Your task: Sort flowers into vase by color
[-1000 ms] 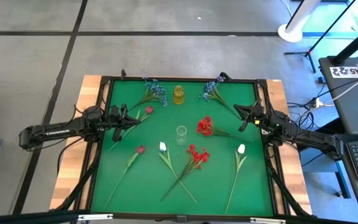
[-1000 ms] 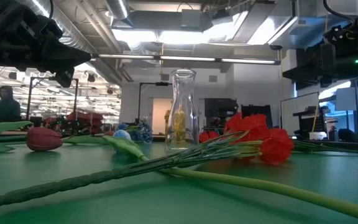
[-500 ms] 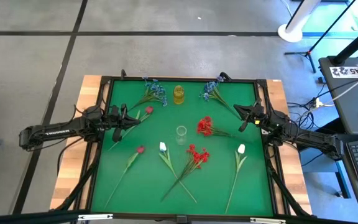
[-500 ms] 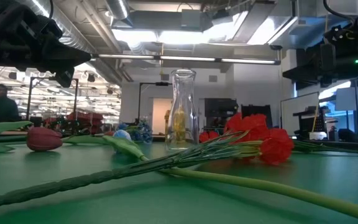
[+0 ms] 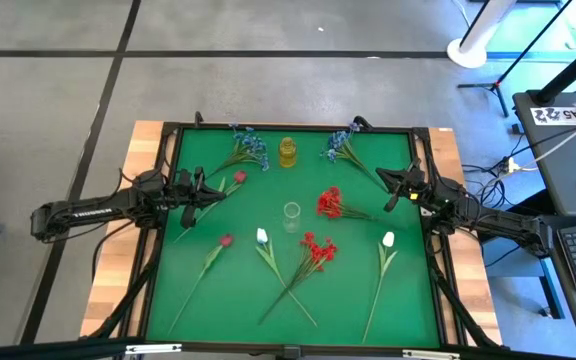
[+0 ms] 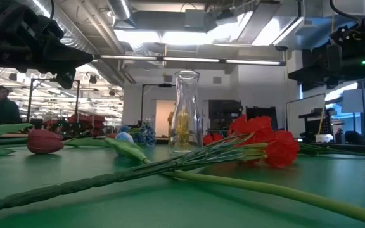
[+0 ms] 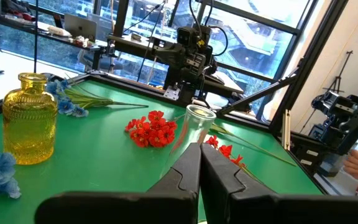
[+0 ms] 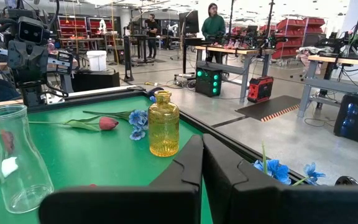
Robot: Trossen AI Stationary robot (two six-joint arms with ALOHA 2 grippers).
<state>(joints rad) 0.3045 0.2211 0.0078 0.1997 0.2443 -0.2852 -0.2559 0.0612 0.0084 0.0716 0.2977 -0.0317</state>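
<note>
Both fingers closed, empty: left [image 5: 211,186] beside rosebud [image 5: 239,177]; right [image 5: 391,188] near red cluster [image 5: 329,203]

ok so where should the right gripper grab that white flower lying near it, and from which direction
Probably mid-stem. The white flower lies flat on the green mat, its thin stem running back toward the table's front edge with bare mat either side. The right gripper could descend from above, fingers straddling the stem.

**Readable text: very little**

White lettering is printed along the left arm [image 5: 78,212], too small to be read. A white tag [image 5: 558,114] on the desk beyond the right arm carries digits, seemingly "2215".
</note>
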